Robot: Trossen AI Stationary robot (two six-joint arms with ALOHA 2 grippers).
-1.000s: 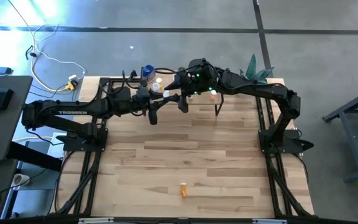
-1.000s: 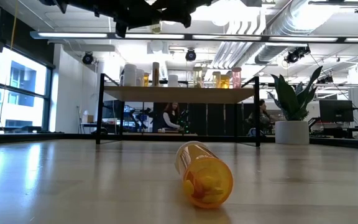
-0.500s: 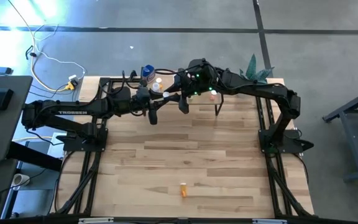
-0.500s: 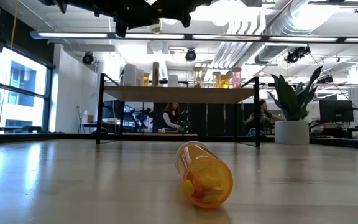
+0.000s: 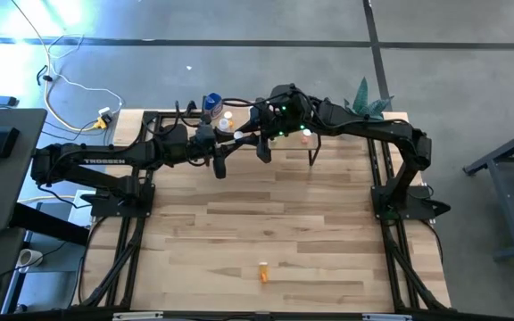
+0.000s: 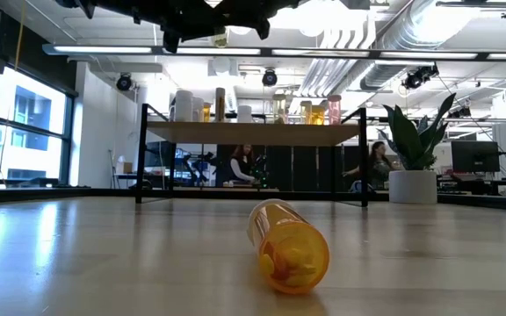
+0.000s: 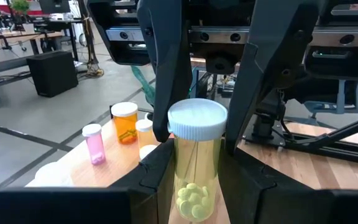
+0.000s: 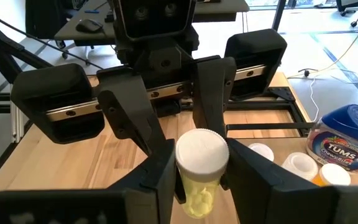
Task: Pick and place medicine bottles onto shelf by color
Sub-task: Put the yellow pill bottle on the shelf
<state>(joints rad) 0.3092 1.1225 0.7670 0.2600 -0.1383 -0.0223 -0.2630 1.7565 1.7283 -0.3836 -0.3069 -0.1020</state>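
A clear yellow bottle point(image 7: 196, 168) with a white cap and pale pills inside is held upright in the air between both grippers, above the shelf's left part. My left gripper point(image 7: 197, 158) and my right gripper point(image 8: 202, 168) meet at it point(image 5: 239, 136), each shut on it. The light-wood shelf point(image 6: 253, 132) on black legs stands at the table's far edge and carries several bottles. An orange bottle point(image 5: 263, 271) lies on its side near the front edge, also in the low view point(image 6: 290, 246). My left gripper pinches the yellow bottle's body point(image 7: 185, 180) below the cap between its two fingers, coming level from the table's left. The bottle stands upright, lifted clear. My right gripper pinches the same bottle at its white cap point(image 7: 174, 121) between its two fingers point(image 7: 166, 68), coming level from the table's right.
On the shelf stand a pink vial point(image 7: 94, 143), an orange bottle point(image 7: 125, 121), white-capped bottles point(image 8: 303, 165) and a large blue-topped bottle point(image 8: 347, 134). A potted plant point(image 6: 415, 149) stands at the far right. People sit in the room behind.
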